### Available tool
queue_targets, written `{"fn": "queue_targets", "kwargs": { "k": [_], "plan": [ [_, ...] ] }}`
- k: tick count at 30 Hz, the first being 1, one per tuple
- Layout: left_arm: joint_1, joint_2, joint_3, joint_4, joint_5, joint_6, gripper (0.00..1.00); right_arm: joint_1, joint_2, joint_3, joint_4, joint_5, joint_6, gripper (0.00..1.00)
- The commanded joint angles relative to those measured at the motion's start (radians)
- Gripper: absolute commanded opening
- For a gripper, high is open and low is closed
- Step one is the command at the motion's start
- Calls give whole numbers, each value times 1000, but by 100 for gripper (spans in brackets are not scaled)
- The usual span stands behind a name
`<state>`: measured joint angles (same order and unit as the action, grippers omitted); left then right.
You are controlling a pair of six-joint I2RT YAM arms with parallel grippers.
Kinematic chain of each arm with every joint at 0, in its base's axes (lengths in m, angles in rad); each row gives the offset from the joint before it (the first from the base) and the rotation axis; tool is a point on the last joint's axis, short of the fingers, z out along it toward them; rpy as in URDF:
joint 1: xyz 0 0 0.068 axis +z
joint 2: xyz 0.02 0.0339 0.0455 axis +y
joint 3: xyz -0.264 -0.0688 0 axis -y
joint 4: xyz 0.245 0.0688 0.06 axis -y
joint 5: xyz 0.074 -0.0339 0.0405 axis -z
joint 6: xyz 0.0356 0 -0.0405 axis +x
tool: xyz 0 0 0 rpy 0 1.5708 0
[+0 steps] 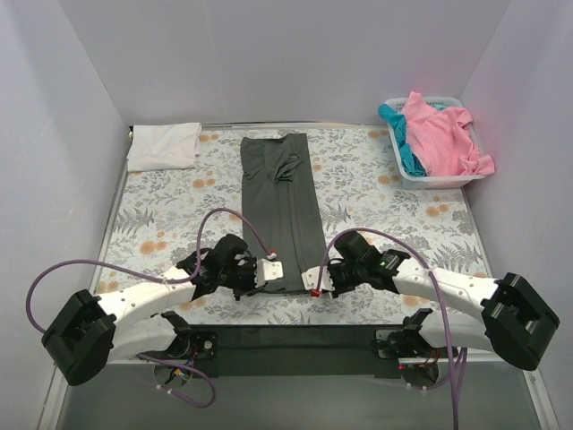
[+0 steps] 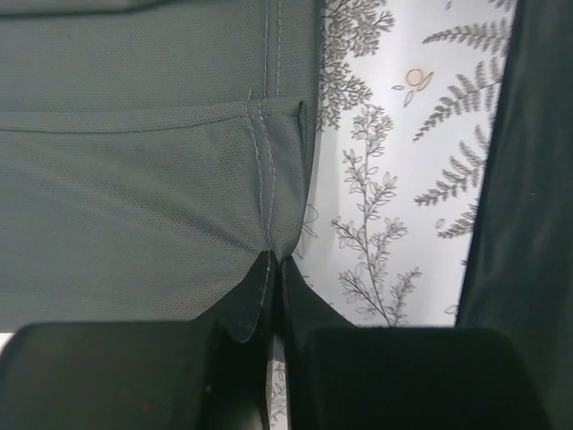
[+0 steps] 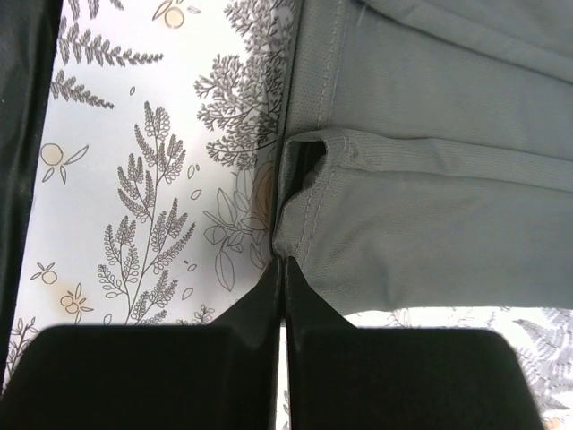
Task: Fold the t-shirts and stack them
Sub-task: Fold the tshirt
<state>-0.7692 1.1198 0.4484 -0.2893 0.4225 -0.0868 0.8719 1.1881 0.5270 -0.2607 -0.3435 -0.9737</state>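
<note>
Grey shirt (image 1: 282, 202) lies mid-table on the cloth (image 1: 170, 210), folded lengthwise into a narrow strip running far to near. Your left gripper (image 1: 271, 268) sits at the strip's near left corner; its wrist view shows the jaws clenched on the stitched hem there. Your right gripper (image 1: 313, 283) is at the near right corner, jaws likewise pinched tight on the hem edge. White shirt (image 1: 164, 145) rests folded at the far left corner, well apart from the grey one. Pink shirt (image 1: 443, 134) is heaped in the basket (image 1: 439, 182) at far right, with teal shirt (image 1: 407, 154) partly under it, both crumpled.
</note>
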Motion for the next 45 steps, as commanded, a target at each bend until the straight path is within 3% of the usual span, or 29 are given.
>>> {"fn": "queue_targets", "kwargs": {
  "k": [1,9,12,16,31,40,45],
  "plan": [
    [-5,-83,32,-91,32,-24,0,6,-45,54,-75,1,46,1],
    [10,-89,82,-53,-22,-74,0,-25,10,145,-75,46,-13,1],
    [73,-52,124,-16,-28,-39,0,-80,62,205,-63,34,-57,1],
    [223,73,213,30,2,-2,0,-172,136,309,-48,3,-134,1],
    [428,547,581,259,-8,131,0,-369,590,737,17,-77,-299,1],
    [473,742,760,263,-8,167,0,-416,811,985,20,-95,-321,1],
    [476,791,788,269,-16,174,0,-419,874,1015,20,-92,-326,1]
  ]
}}
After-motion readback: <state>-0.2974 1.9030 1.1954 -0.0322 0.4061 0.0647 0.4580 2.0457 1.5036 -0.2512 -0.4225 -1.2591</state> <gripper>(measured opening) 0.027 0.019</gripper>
